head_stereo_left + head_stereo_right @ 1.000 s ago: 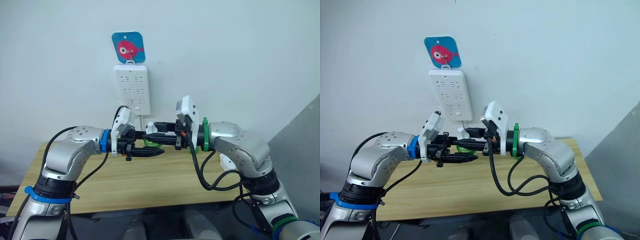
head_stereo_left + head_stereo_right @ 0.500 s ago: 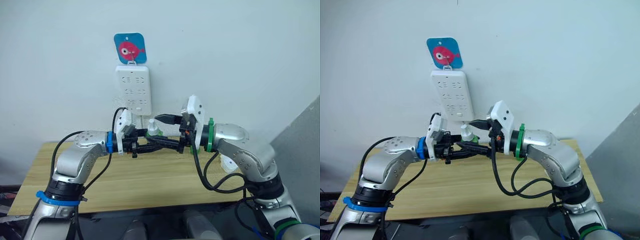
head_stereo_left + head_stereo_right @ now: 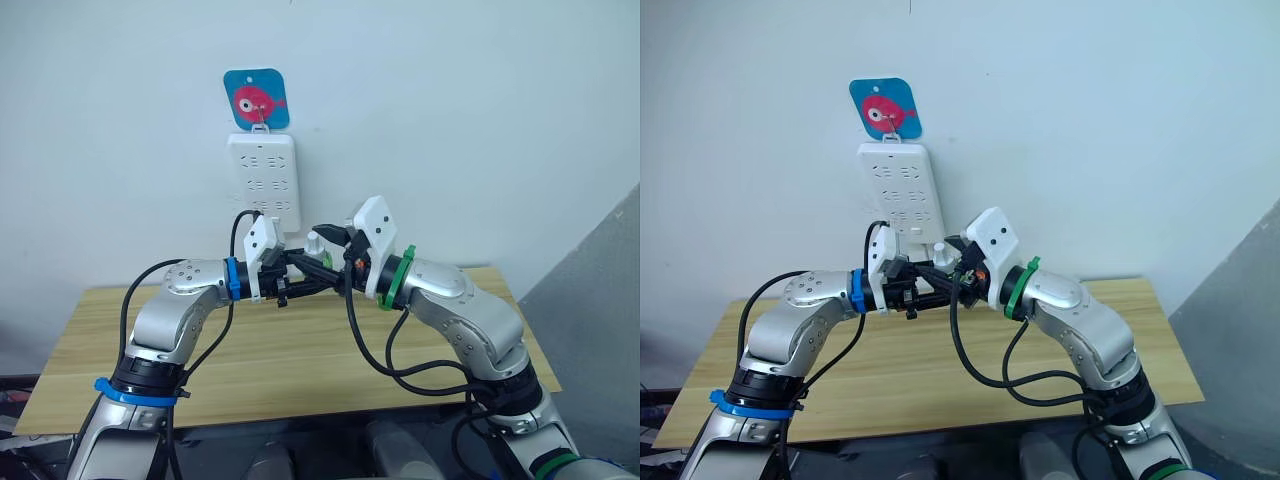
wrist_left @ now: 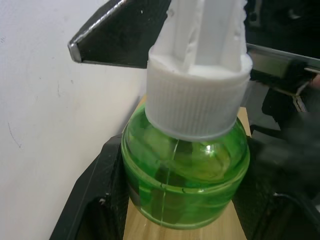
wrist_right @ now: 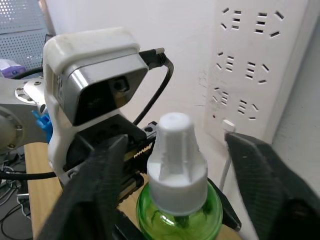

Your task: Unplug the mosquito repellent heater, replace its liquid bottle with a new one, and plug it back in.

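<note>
1. Nearest, below and in front of the power strip (image 3: 264, 180): the wooden table (image 3: 300, 360). It is what the bottle would land on if it drops, and I judge a fall could crack it or spill the liquid.
2. My left gripper (image 4: 182, 190) is clamped on the green liquid bottle (image 5: 177, 205), with a black finger on each side of the round belly. This holds the bottle in the air just under the strip's lower end, cap up.
   - Risk: the belly is smooth and curved. If the squeeze is light, the bottle may spin or creep out between the pads.
3. My right gripper (image 5: 177, 145) is spread wide, one finger on either side of the white ribbed cap (image 5: 175, 165) and neither touching it.
   - Risk: closing off-centre would shove the cap sideways and lever the bottle out of the left hold.
   - Risk: twisting the cap while the left grip slips would turn the whole bottle and loosen nothing.
   - Risk: the two grippers sit very close together, so the fingers could clash.
4. Farthest: the strip itself, hanging on the wall. The bottle and both sets of fingers work right beside it.
   - Risk: a jerk when the cap gives could knock the strip or scrape the wall.
5. My judgement is that the bottle swap is under way and the plugging-in step is not yet done.
</note>
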Robot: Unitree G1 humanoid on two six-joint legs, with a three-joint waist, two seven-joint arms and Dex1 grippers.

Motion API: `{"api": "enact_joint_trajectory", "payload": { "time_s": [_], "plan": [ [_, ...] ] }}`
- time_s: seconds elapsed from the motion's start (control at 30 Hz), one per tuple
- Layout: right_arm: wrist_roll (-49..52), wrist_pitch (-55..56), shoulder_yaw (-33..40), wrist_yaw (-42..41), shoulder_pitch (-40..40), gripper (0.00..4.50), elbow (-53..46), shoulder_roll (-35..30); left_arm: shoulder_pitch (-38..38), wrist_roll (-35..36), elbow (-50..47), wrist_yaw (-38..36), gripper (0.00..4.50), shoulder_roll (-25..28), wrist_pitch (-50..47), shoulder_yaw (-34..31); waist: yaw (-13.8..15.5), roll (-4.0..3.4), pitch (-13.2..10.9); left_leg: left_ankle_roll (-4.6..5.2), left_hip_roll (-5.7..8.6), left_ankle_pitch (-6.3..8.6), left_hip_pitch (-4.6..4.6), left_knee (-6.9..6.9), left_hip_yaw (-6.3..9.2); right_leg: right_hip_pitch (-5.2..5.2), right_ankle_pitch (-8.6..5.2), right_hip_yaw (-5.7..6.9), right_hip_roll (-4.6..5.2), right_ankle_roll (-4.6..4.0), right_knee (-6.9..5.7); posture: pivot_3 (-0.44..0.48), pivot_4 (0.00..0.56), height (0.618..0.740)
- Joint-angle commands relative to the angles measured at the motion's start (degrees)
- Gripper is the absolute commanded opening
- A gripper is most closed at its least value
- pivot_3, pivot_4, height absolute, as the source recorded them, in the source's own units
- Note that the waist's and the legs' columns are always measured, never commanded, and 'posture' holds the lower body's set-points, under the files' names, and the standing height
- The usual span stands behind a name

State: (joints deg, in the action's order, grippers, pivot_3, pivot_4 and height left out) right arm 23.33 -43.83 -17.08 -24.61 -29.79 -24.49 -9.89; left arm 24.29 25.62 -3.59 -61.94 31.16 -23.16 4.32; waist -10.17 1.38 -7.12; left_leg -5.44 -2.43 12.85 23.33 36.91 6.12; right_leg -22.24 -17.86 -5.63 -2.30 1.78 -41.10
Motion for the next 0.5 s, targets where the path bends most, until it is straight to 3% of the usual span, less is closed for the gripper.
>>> {"api": "enact_joint_trajectory", "payload": {
  "time_s": [0.03, 0.1, 0.23, 0.5],
  "plan": [
    [-0.5, 1.8, -0.1, -0.2, -0.7, 1.80, -1.1, 0.6, 0.6, 0.3, -1.2, -0.1, 2.32, 0.2, 0.8, -0.7, -0.1, 0.00, 0.0, 0.00, 0.00, 0.00, 0.00, 0.00, 0.00, 0.00, 0.00, 0.00, 0.00, 0.00, 0.00, -0.145, 0.040, 0.740],
    [-0.5, 2.1, -0.2, -1.0, -0.8, 1.06, -1.0, 0.3, 0.4, 0.5, -1.5, -0.1, 2.32, 0.3, 0.7, -0.9, -0.1, 0.00, 0.0, 0.00, 0.00, 0.00, 0.00, 0.00, 0.00, 0.00, 0.00, 0.00, 0.00, 0.00, 0.00, -0.141, 0.039, 0.740],
    [1.5, 3.6, -0.4, -7.1, -1.7, 1.05, -0.5, -1.6, -0.2, 1.5, -2.2, -0.9, 2.32, 0.7, 0.0, -1.2, -0.1, 0.00, 0.0, 0.00, 0.00, 0.00, 0.00, 0.00, 0.00, 0.00, 0.00, 0.00, 0.00, 0.00, 0.00, -0.141, 0.039, 0.740],
    [6.5, 6.0, -5.5, -43.8, -16.8, 1.05, 13.7, -14.7, -1.0, 1.6, -3.6, -8.4, 2.32, 3.4, 3.5, 1.0, -0.7, -0.03, 0.0, 0.02, 0.01, 0.01, -0.36, -0.09, -0.02, 0.33, -0.06, 0.04, 0.00, -0.04, 0.06, -0.133, 0.038, 0.740]
  ]
}}
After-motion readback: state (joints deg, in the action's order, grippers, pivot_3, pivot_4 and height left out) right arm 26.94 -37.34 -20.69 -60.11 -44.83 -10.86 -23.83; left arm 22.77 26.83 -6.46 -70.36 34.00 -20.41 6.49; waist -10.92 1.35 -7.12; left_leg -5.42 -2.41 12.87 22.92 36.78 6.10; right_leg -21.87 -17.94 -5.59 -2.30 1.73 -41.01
